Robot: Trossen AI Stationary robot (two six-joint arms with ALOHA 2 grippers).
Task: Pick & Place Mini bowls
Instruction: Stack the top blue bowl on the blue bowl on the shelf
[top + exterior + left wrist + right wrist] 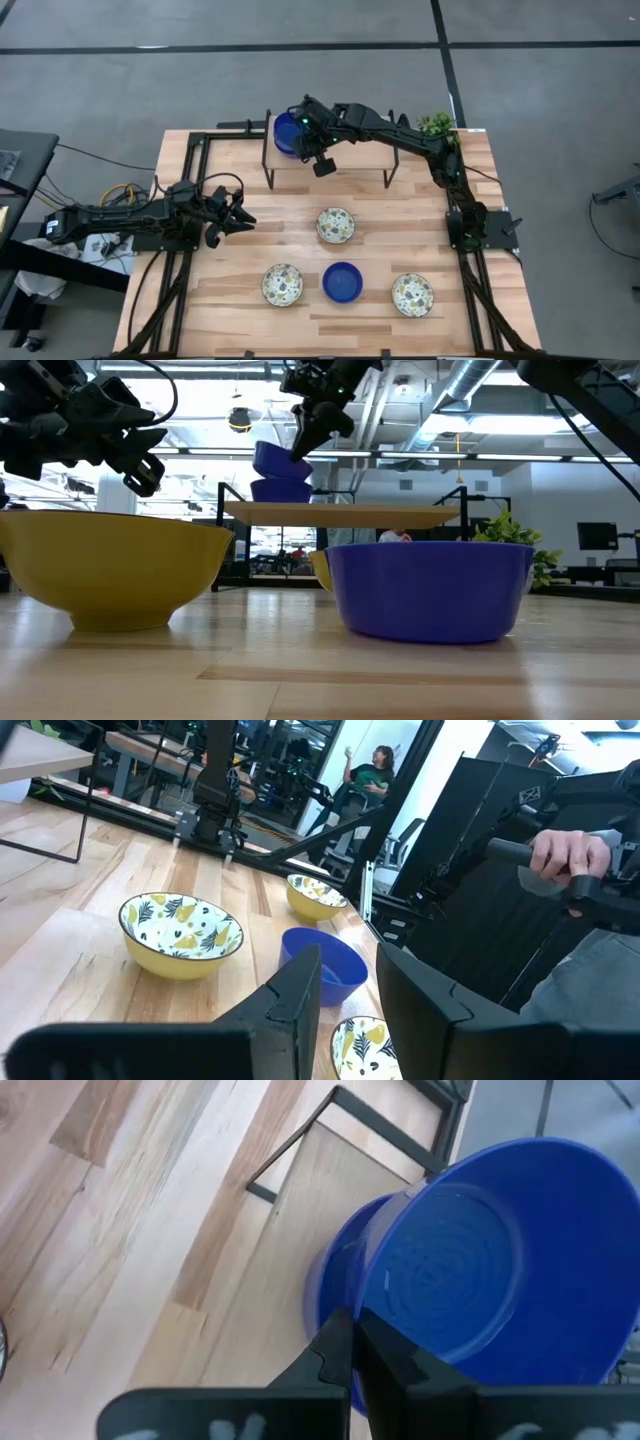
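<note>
My right gripper is shut on a blue mini bowl at the left end of a raised wooden shelf at the table's far side. A second blue bowl stands on the shelf right under it. Three white patterned bowls and one blue bowl stand on the table. My left gripper is open and empty near the table's left edge. My right gripper pinches the upper blue bowl's rim, one finger inside the bowl and one outside. The fingers come from above, pointing down. The bowl is tilted, and its underside sits at the rim of the blue bowl below.
A small green plant stands at the table's far right corner. The shelf rests on thin black legs. In the left wrist view a person's hand shows beyond the table, and another person is far off.
</note>
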